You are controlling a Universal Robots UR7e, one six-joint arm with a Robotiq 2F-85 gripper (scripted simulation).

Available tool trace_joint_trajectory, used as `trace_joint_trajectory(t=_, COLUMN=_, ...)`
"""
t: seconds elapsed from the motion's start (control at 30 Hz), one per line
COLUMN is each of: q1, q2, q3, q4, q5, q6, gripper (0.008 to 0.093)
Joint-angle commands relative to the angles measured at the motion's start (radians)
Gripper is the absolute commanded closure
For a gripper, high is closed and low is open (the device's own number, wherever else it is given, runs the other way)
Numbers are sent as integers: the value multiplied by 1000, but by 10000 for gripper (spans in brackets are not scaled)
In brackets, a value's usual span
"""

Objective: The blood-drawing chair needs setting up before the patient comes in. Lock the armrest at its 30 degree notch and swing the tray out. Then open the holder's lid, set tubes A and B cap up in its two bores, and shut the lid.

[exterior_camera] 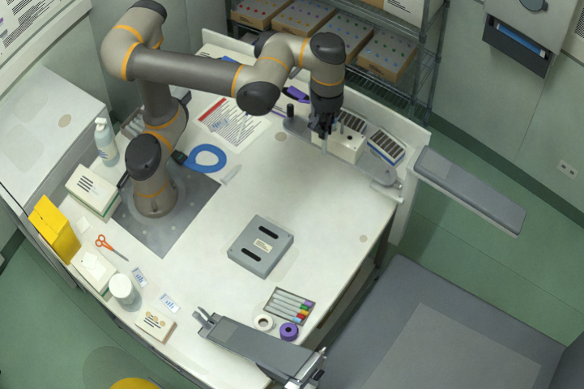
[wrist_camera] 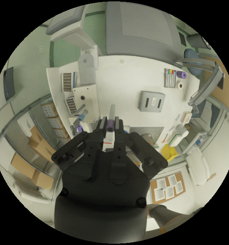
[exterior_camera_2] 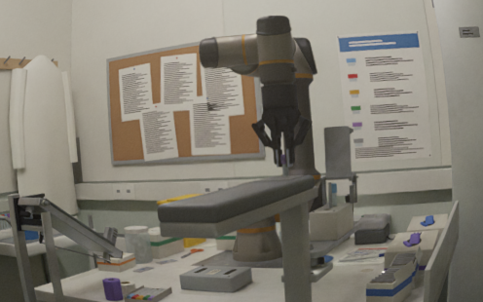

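A purple-capped tube (wrist_camera: pixel 110 128) hangs upright, cap up, in my closed gripper (exterior_camera: pixel 322 133), which grips it near the cap; its clear body (exterior_camera: pixel 323 146) points down beside the white holder block (exterior_camera: pixel 346 143). The holder sits on the grey tray (exterior_camera: pixel 343 151) at the table's far side, with its lid (exterior_camera_2: pixel 338 152) standing open. A blue-capped tube (wrist_camera: pixel 81 117) stands in one bore, and the other bore (wrist_camera: pixel 82 98) shows as a dark hole. I am just left of the holder, above the tray. The near armrest (exterior_camera: pixel 260 344) is tilted up.
The far armrest pad (exterior_camera: pixel 469 195) juts out right of the table. A grey slotted block (exterior_camera: pixel 260 246) sits mid-table, and a tray of coloured-cap tubes (exterior_camera: pixel 289 306) lies near the front edge. Boxes (exterior_camera: pixel 384 147) flank the holder, with a wire shelf (exterior_camera: pixel 347 32) behind.
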Motion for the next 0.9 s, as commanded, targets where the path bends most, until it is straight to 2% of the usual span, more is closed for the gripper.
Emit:
trace_joint_trajectory(t=0.0, q1=19, q2=19, q3=-19, q4=-1, q5=0, q6=19, gripper=934)
trace_joint_trajectory(t=0.2, q1=119, q2=125, q3=-128, q4=1, q5=0, q6=121, gripper=934)
trace_joint_trajectory(t=0.37, q1=155, q2=168, q3=-175, q4=5, q5=-1, q6=157, gripper=934)
trace_joint_trajectory(t=0.53, q1=160, q2=175, q3=-183, q4=6, q5=-1, q6=163, gripper=934)
trace_joint_trajectory(t=0.7, q1=162, q2=178, q3=-154, q4=-25, q5=0, q6=163, gripper=934)
trace_joint_trajectory(t=0.87, q1=162, q2=179, q3=-152, q4=-30, q5=0, q6=164, gripper=934)
